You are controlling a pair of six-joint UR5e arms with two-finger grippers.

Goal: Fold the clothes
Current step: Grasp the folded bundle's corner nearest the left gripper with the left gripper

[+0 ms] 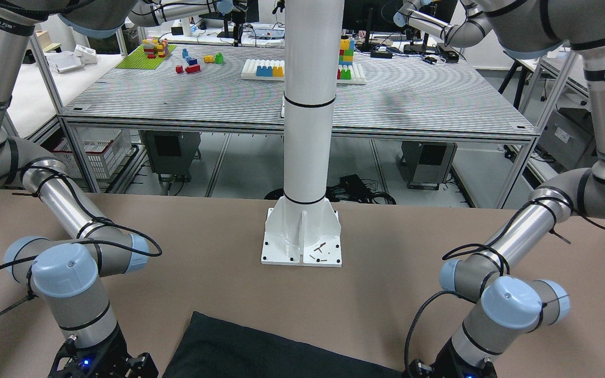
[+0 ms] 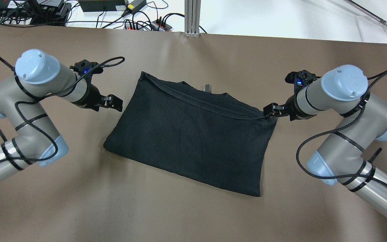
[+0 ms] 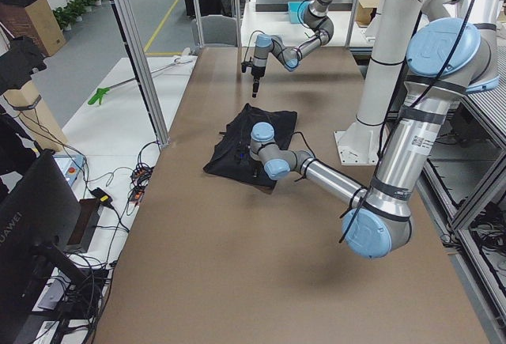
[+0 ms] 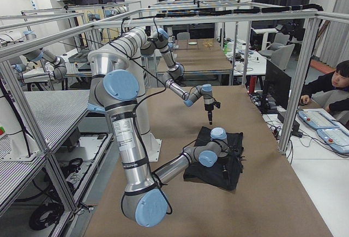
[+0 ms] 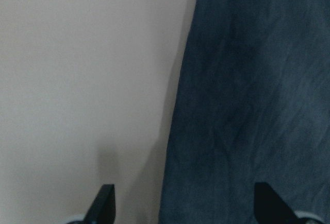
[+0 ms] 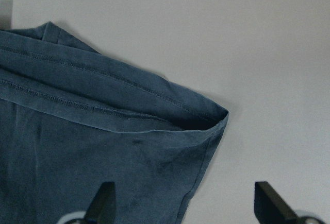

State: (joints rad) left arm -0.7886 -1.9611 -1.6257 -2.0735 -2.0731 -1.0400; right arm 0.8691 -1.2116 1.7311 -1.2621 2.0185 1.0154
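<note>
The clothes (image 2: 190, 131) are one black garment lying flat as a folded rectangle mid-table, with a doubled hem band along its far edge. My left gripper (image 2: 116, 103) is open just off the garment's left edge. In the left wrist view that edge (image 5: 247, 105) runs between the spread fingertips (image 5: 105, 203). My right gripper (image 2: 266, 112) is open at the garment's far right corner. The right wrist view has that layered corner (image 6: 103, 147) lying between its fingertips (image 6: 270, 203). Neither gripper holds any cloth.
The white pole's base plate (image 1: 302, 236) is bolted to the brown table (image 2: 193, 208) on the robot's side of the garment. Cables and power strips (image 2: 139, 23) lie past the far edge. A person (image 4: 338, 84) sits at a desk beyond it.
</note>
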